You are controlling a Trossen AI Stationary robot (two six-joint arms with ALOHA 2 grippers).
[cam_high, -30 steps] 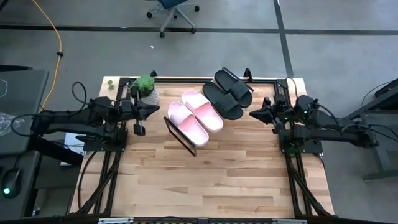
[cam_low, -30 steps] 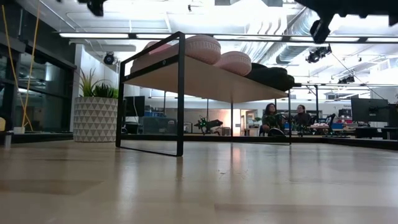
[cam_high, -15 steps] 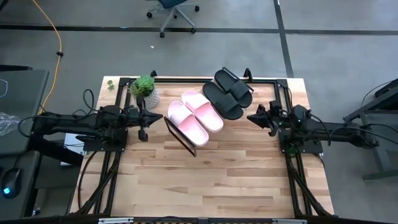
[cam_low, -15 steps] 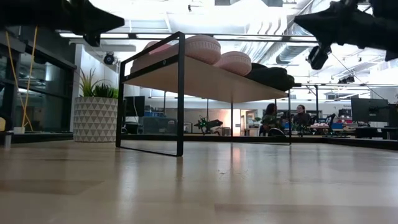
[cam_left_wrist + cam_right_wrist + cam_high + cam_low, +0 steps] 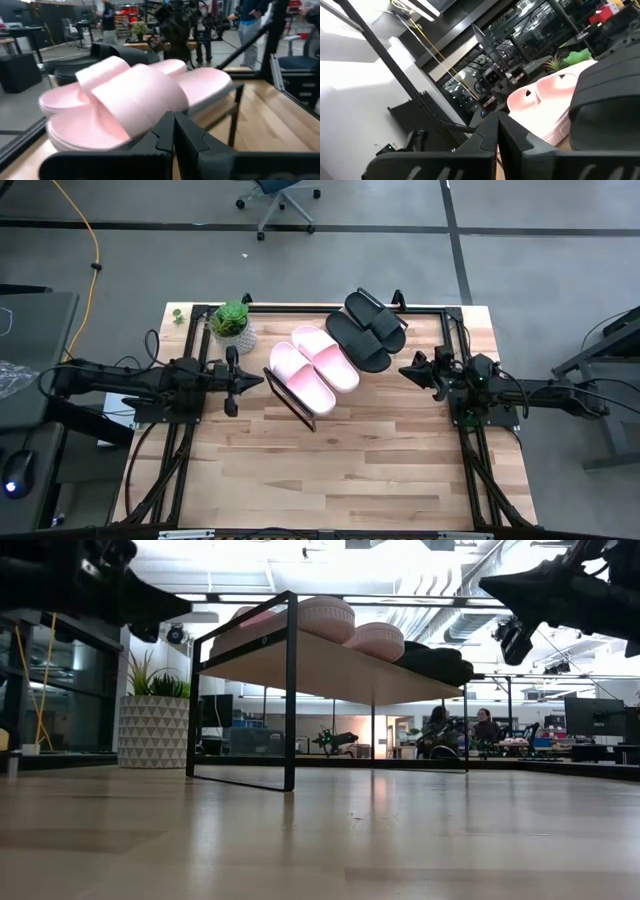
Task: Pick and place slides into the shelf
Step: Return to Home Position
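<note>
Found pink slides (image 5: pixel 313 370) and black slides (image 5: pixel 365 330) side by side on the shelf (image 5: pixel 330 670), between left gripper (image 5: pixel 258 379) and right gripper (image 5: pixel 404 369), touched by neither. Saw both sets of fingers pressed together, holding nothing. Against a second before, found both arms lower and left gripper shifted away from the potted plant (image 5: pixel 233 323). Caught seated people (image 5: pixel 480 730) in the room behind only in the low view.

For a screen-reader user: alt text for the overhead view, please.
Two pink slides and two black slides sit in a row on a shelf on a wooden table. The left hand and right hand hover on either side of it, both shut and empty. A potted plant stands near the left hand.
</note>
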